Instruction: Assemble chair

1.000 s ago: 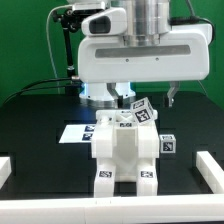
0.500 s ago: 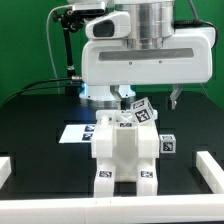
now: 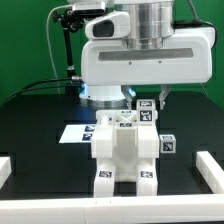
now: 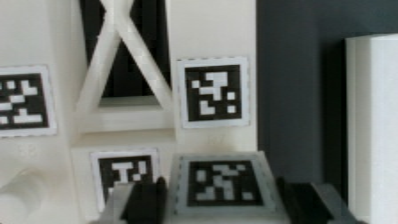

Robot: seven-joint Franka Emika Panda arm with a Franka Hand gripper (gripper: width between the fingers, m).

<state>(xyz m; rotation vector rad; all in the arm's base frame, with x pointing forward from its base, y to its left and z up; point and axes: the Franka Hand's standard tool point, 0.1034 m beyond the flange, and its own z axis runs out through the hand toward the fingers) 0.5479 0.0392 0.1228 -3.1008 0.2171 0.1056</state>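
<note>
Chair (image 3: pixel 125 150) top part (image 3: pixel 145 109) clamped by the gripper (image 4: pixel 221 200).
The chair is stood mid-table (image 3: pixel 40 115), partly over the marker board (image 3: pixel 72 132), before the arm's base. Its tagged top part, tilted half a second ago, is now squared upright, and the fingers (image 4: pixel 143 200) are closed against both its sides. The part is judged gripped for seating, not yet shown pushed home.
</note>
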